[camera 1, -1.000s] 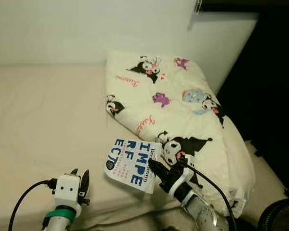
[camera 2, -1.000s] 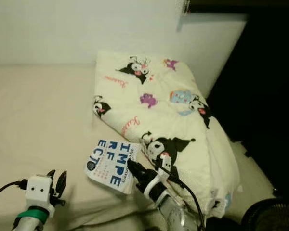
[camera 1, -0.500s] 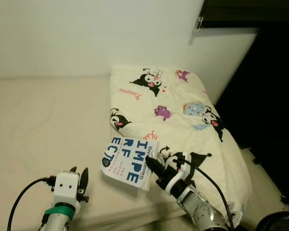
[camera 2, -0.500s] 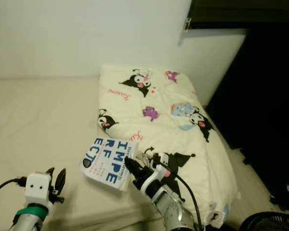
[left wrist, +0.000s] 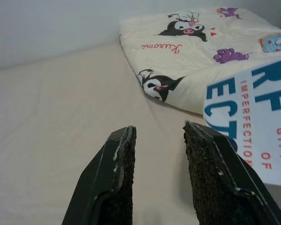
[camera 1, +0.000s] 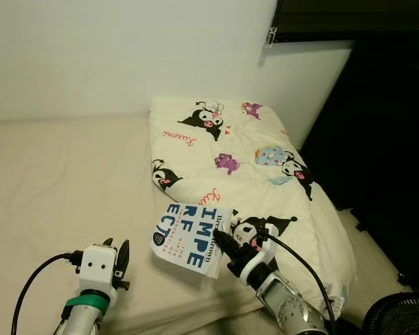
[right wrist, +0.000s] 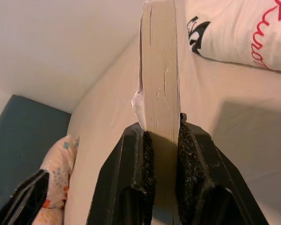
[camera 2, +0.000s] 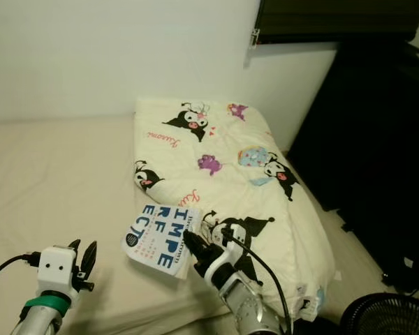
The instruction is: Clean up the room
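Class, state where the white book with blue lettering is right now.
The white book with blue lettering is clamped in the right gripper, held above the beige bed beside the near edge of the cartoon-print cream quilt.

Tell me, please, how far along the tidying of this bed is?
Underway. In hand: the right gripper is shut on the book, holding it above the bed. The left gripper is open, holding nothing. Left: putting the book away; the blanket looks folded.

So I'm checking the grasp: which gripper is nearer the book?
Right. The right gripper has its fingers clamped on the book; the left gripper hovers apart, over the bed.
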`<state>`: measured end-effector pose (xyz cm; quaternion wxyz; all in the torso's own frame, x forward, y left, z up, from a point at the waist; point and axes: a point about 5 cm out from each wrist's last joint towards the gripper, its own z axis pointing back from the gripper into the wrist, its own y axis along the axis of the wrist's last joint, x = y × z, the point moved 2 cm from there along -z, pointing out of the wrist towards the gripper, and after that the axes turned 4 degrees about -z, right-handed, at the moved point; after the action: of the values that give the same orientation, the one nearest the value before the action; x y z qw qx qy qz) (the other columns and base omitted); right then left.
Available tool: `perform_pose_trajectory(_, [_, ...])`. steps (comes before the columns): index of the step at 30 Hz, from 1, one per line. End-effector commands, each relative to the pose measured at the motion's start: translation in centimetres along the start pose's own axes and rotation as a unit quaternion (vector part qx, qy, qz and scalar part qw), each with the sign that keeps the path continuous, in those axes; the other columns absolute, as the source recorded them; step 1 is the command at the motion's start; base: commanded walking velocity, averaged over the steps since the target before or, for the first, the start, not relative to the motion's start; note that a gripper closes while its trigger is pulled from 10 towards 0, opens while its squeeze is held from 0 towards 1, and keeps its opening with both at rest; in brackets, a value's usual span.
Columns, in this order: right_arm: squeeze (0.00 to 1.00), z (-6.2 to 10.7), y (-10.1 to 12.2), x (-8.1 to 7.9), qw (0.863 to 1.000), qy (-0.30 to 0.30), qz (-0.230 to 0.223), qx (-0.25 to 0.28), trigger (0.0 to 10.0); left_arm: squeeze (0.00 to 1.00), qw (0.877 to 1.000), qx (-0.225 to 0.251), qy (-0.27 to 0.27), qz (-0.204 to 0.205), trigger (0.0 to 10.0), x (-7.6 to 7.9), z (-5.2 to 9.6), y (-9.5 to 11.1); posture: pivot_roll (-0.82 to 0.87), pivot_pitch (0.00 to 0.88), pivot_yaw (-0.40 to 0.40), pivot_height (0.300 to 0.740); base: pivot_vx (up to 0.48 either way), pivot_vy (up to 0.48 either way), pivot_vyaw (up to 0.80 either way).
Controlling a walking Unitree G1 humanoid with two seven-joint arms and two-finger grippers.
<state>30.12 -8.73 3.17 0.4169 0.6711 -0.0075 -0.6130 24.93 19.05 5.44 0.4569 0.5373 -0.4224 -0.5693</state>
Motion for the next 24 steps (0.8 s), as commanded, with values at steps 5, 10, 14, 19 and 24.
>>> perform_pose_trajectory(5, [0.0, -0.6, -0.3, -0.4, 1.0, 0.0, 0.003, 0.013, 10.0, 0.0, 1.0, -0.006, -0.004, -0.002, 10.0, 0.0, -0.4, 0.3, 0.11, 0.0, 0.021, 0.74, 0.0, 0.0, 0.0])
perform_pose_trajectory(10, [0.0, -0.9, -0.1, -0.7, 1.0, 0.006, 0.012, 0.021, 10.0, 0.0, 1.0, 0.0, 0.001, -0.009, 10.0, -0.1, -0.6, 0.9, 0.12, 0.0, 0.029, 0.74, 0.0, 0.0, 0.0])
perform_pose_trajectory(14, [0.0, -1.1, -0.4, -1.0, 1.0, 0.011, 0.022, 0.015, 10.0, 0.0, 1.0, 0.001, 0.01, -0.016, 10.0, -0.4, -0.5, 0.9, 0.11, 0.0, 0.025, 0.74, 0.0, -0.12, 0.2])
perform_pose_trajectory(19, [0.0, -1.2, -0.9, -1.1, 0.999, 0.013, 0.033, 0.002, 10.0, 0.0, 1.0, -0.008, 0.016, -0.022, 10.0, -0.4, -0.2, 0.5, 0.12, 0.0, 0.016, 0.74, 0.0, -0.48, 0.8])
perform_pose_trajectory(24, [0.0, -1.3, -1.4, -1.2, 0.999, 0.016, 0.033, -0.003, 10.0, 0.0, 0.999, -0.016, 0.033, 0.003, 10.0, -0.6, 0.1, 0.1, 0.12, 0.0, 0.01, 0.74, 0.0, -0.096, 0.77])
